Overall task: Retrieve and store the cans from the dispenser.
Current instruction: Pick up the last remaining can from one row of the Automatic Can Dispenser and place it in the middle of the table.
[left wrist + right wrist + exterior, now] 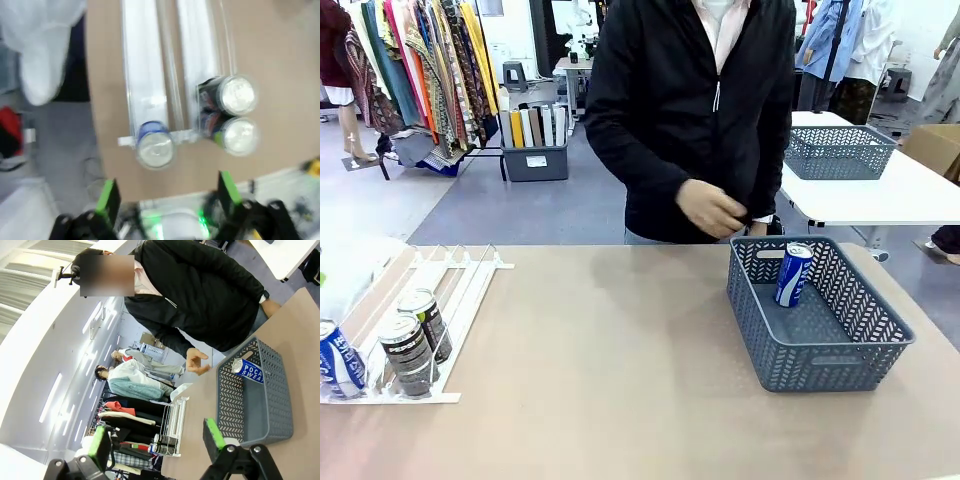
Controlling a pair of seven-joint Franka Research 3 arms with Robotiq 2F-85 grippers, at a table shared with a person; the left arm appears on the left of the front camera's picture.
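Observation:
At the table's left the white railed dispenser (460, 285) holds a blue can (340, 362) and two dark cans (408, 355) (426, 322) at its low end. Another blue can (793, 273) leans inside the grey basket (830, 365) on the right. My left gripper (167, 192) hangs open above the dispenser (142, 65), just short of the blue can (155, 146); the two dark cans (237, 95) (239, 135) sit one lane over. My right gripper (157, 437) is open and empty, high above the table, with the basket (227, 405) and its blue can (248, 370) farther off.
A person in a black jacket stands at the far edge, one hand (710, 208) raised near the basket's far side. The tan table (620, 350) is bare between dispenser and basket. A second table with another basket (838, 152) stands behind on the right.

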